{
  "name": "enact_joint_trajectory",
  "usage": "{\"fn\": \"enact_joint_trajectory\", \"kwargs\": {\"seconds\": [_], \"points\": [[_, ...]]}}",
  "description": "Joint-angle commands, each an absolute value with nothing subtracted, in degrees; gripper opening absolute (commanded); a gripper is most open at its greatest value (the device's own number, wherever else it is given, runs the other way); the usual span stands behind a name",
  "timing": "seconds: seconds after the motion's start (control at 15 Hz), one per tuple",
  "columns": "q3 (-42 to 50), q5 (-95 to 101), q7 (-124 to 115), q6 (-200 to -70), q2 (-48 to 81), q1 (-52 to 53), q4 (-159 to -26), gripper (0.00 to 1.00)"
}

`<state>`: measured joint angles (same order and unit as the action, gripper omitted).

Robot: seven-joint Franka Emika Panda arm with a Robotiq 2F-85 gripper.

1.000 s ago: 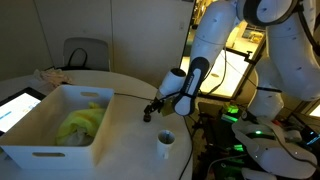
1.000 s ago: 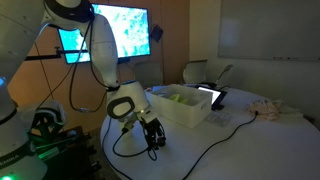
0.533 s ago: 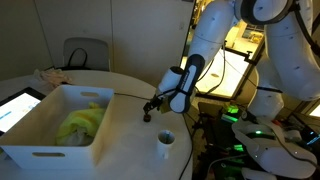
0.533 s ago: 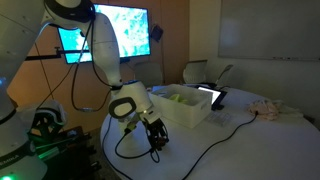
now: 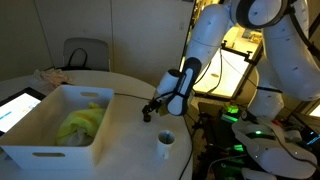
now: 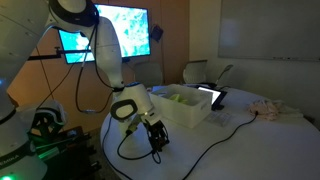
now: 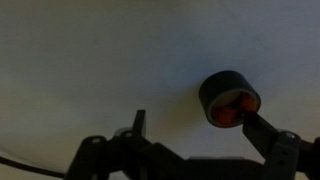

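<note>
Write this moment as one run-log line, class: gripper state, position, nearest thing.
gripper: open, empty | position: low over table, between bin and cup | nearest: small black round object, not touching

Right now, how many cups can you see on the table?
1. A small cup stands near the edge of the table, close to the open gripper and apart from the white bin. The bin could hide others.
</note>
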<state>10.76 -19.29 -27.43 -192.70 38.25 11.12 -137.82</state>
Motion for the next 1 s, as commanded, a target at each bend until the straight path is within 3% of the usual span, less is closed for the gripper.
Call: {"fn": "enact_joint_trajectory", "kwargs": {"seconds": [0.0, 0.93], "points": [[11.0, -21.8, -24.9, -193.0, 40.0, 11.1, -136.1, 1.0], [12.1, -22.6, -23.1, -193.3, 39.3, 11.7, -137.2, 1.0]]}}
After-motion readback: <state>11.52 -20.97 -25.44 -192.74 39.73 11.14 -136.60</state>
